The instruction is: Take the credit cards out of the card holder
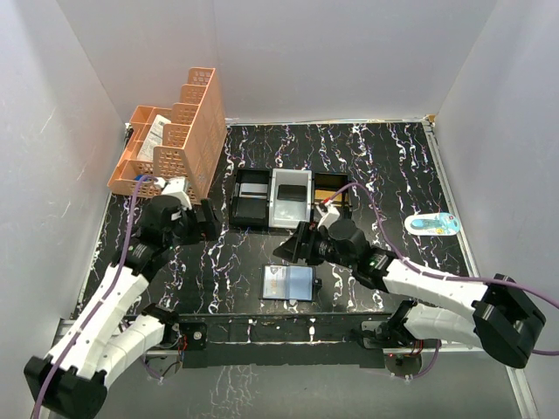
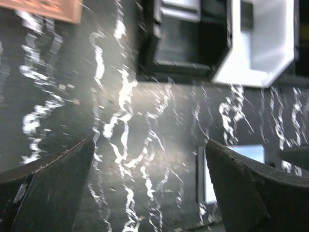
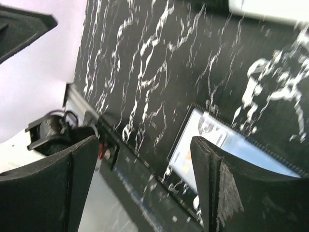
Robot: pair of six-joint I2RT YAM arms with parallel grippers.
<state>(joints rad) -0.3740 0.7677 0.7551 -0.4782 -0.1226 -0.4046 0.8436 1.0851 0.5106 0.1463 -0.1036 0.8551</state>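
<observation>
Black, white-veined tabletop boxed in by pale walls. Lying open and flat near its front edge, the card holder, both grey-blue panels facing up, a pale card face showing in one of them. Just behind the holder, hovering with fingers spread and nothing between them, the right gripper. Farther behind and off to the holder's left, well apart from it, the left gripper, likewise gaping and empty. Behind the holder again, the three-compartment tray. Likely trouble from here: thin cards sitting flush in their sleeves, hard to catch by an edge; fingertips skidding the light case over the slick top toward the front rail; or the whole holder rising with a card, given nothing pinning it down.
</observation>
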